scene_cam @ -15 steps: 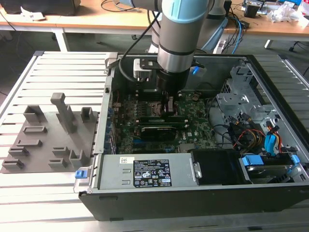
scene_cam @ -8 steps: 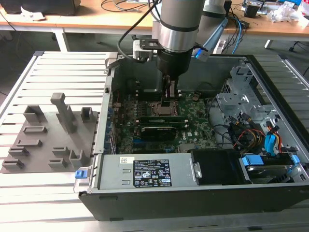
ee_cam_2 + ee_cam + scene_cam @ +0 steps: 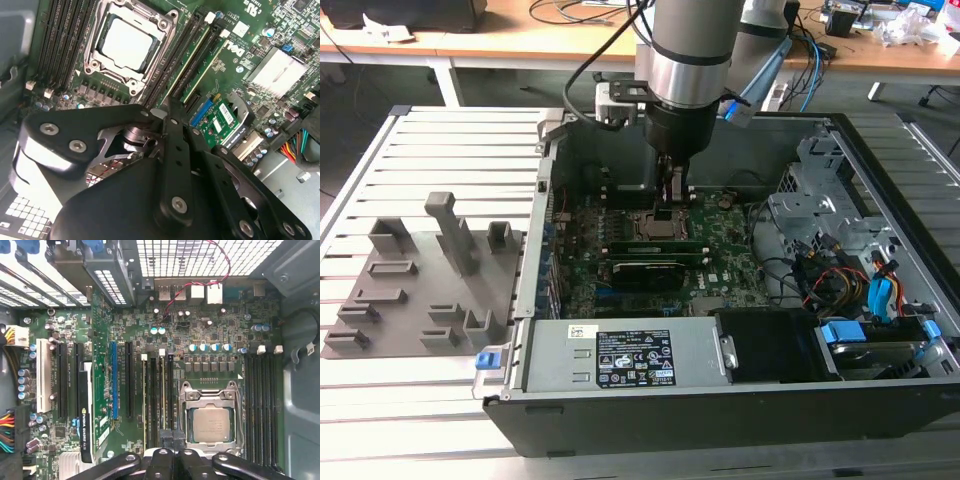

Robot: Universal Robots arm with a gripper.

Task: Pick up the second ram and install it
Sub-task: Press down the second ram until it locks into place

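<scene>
Second ram [image 3: 161, 400] sits in a slot of the motherboard [image 3: 210, 335], directly below the gripper's fingertips and just beside the processor socket [image 3: 210, 422]; in the second wrist view we see it as a pale green strip [image 3: 192, 67] running away from the fingers between black slots. We note another stick [image 3: 145, 400] seated in a slot next to it, on the side farther from the socket. Gripper [image 3: 672, 196] hangs low inside the open computer case [image 3: 880, 180], above the middle of the board in the exterior view. Its fingers [image 3: 172, 440] stand narrow, nearly together, tips over the end of the ram; we cannot tell whether they touch it, but they do not pinch it. A second bank of empty black slots [image 3: 262, 405] lies on the far side of the socket from the fingers. A graphics card [image 3: 85, 410] stands well apart, beyond the seated sticks. Outside the case, a grey holder block [image 3: 420, 290] rests on the slatted table [image 3: 440, 150], at the exterior view's left, well away from the gripper.
</scene>
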